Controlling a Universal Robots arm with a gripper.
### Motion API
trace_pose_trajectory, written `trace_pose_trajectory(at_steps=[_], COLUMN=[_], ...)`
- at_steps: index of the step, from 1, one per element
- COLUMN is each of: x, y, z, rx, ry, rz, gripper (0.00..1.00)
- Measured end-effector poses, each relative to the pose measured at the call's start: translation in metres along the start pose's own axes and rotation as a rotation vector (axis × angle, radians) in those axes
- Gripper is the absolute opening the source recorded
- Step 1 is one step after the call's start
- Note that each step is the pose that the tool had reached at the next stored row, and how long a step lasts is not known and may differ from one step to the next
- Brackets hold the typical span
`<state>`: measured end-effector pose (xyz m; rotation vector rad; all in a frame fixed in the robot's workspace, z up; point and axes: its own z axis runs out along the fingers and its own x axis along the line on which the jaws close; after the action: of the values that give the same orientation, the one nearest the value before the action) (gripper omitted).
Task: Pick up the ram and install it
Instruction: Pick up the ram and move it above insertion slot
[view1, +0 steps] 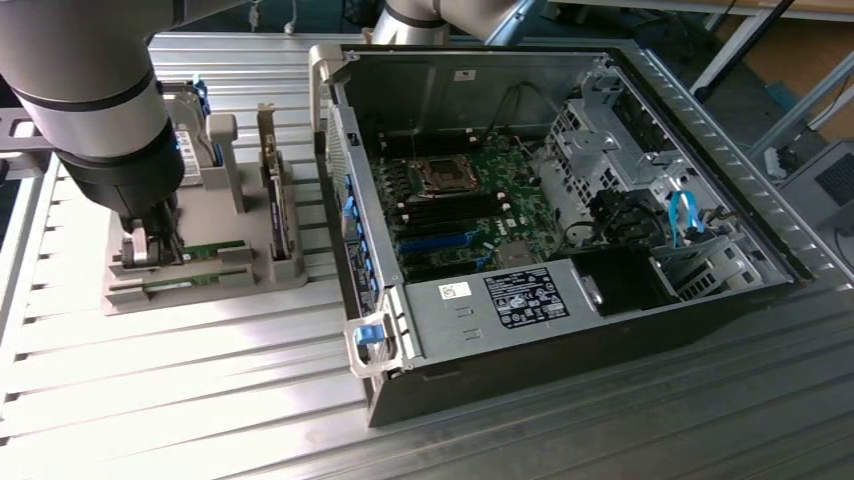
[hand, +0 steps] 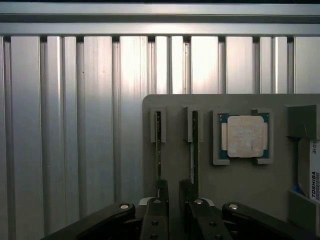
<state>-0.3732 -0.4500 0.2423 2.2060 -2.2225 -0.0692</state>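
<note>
- Hand (view1: 151, 250) is low over the grey holder (view1: 254, 285) on the desk (view1: 200, 400), jaws partly open, holding nothing.
- Ram (view1: 200, 251) stands on edge in its slot, just beside the hand. A second stick (hand: 158, 145) sits in the neighbouring slot.
- I can't tell which stick I'm centred on, so I'd square that up first.
- Judgement: pinch the flat faces mid-length and pull straight up; any tilt likely binds it in the slot.
</note>
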Motion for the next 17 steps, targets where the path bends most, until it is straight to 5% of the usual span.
trace_pose_trajectory(at_steps=[17], x=[0.0085], y=[-0.0003], z=[0.0064], rx=[0.0000], ry=[0.0000], rz=[0.000], gripper=[0.24])
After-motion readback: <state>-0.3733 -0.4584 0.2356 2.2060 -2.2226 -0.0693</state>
